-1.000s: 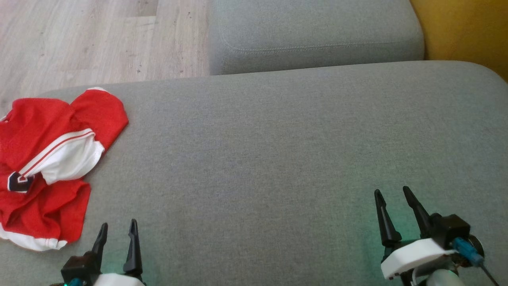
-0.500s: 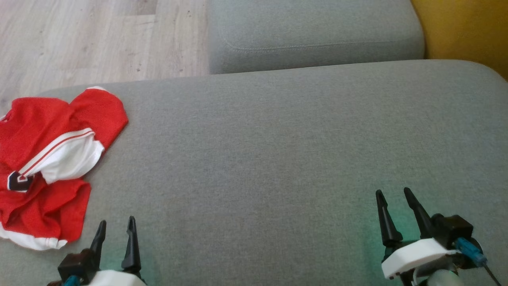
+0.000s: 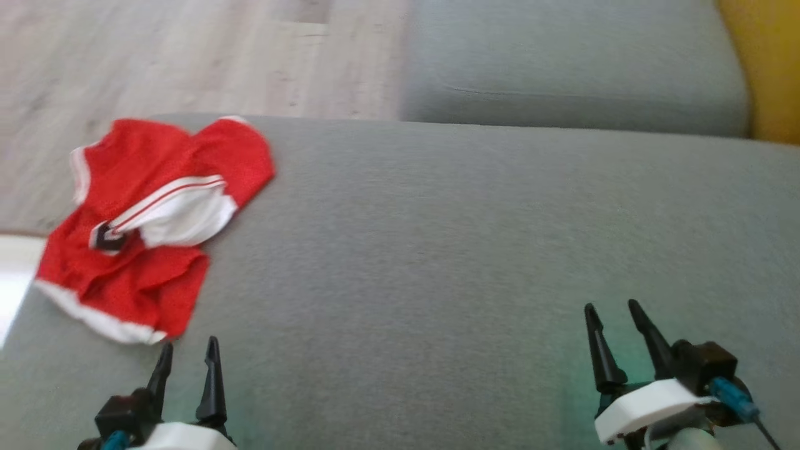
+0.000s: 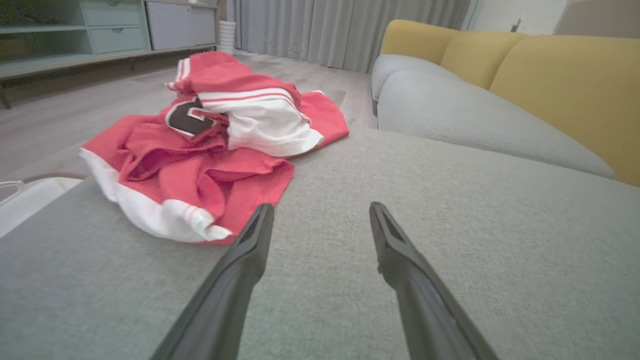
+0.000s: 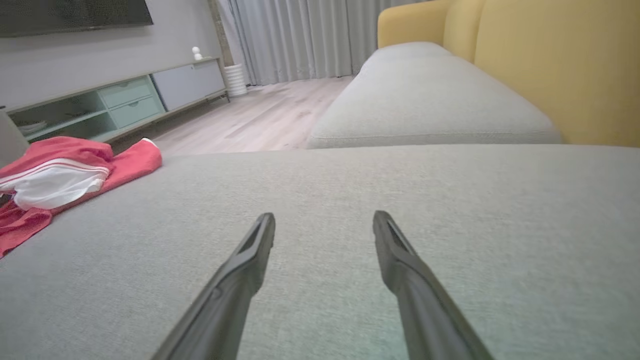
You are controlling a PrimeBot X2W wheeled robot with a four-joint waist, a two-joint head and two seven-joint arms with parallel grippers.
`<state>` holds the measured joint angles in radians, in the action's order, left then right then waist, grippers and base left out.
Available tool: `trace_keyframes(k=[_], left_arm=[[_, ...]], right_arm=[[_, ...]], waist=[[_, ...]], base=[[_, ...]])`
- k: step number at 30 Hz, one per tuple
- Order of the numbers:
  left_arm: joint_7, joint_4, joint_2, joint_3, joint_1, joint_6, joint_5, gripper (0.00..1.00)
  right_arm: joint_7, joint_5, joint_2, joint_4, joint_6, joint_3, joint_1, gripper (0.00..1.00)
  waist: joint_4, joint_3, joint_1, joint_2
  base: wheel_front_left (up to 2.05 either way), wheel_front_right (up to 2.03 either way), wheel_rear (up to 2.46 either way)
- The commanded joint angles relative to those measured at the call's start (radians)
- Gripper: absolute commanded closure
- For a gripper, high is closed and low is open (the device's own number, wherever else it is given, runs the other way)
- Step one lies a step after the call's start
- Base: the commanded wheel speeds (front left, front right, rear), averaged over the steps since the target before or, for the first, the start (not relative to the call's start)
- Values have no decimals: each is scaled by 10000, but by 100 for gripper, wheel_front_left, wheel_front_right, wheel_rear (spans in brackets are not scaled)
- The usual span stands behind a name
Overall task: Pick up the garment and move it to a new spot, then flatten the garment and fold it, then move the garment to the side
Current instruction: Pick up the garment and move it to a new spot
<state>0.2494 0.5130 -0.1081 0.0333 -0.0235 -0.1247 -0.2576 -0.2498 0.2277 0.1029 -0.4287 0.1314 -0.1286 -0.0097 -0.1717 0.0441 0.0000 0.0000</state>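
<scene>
Well over by the far-left corner of the grey cushion (image 3: 469, 250) lies the garment (image 3: 156, 225), a red jersey with white trim, rumpled and partly folded over itself. Its long axis runs diagonally in the head view, from near left to far right. The white-banded hem lies at the near-left end, close to the cushion's left edge, and a rounded red lobe points to the far right. A white panel with thin red stripes lies across the middle, with a dark patch just left of it.

The left gripper (image 3: 189, 345) hovers near the hem end, on its near side and slightly right, not touching the cloth. Its two dark fingers stand spread wide with nothing between them. The right gripper (image 3: 610, 306) is well apart, over bare cushion at the near right, its fingers likewise parted and empty.

Beyond the cushion are a second grey seat cushion (image 3: 575, 69) at the far right, a yellow backrest (image 3: 775, 62) at the right edge, and pale wood floor (image 3: 187, 56) at the far left.
</scene>
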Motion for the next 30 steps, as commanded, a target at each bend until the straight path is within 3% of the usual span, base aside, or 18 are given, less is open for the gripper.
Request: trace_keyframes(k=[1,7,14,22,30], left_arm=[[124,-349,-160,-331,-312,-47,-99,0],[124,-487,-249,-431,-276,-47,-214,0],[-70,-1327,-426,-734,-1281,-34,-714,0],[-1398,-1820,-1274,-789,-4137,-46,-1271,0],[-2409,-135,-1978,-270,-7064,-52,-1083,0]], right_arm=[[-120,22,71,258,-7,-301,-320,0],[-120,-83,71,320,-7,-655,-468,0],[-120,-138,362,677,-7,-816,-1012,0],[-120,-210,1387,1345,-7,-627,-1719,0],[2,-236,2590,2433,-7,-305,-2229,0]], waist=[[-631,87,0,0],[-1510,-72,0,0],[-1673,-1096,0,0],[-1501,-2948,0,0],[-1274,-4762,0,0]], base=[[0,0,0],[0,0,0],[0,0,0],[0,0,0],[0,0,0]])
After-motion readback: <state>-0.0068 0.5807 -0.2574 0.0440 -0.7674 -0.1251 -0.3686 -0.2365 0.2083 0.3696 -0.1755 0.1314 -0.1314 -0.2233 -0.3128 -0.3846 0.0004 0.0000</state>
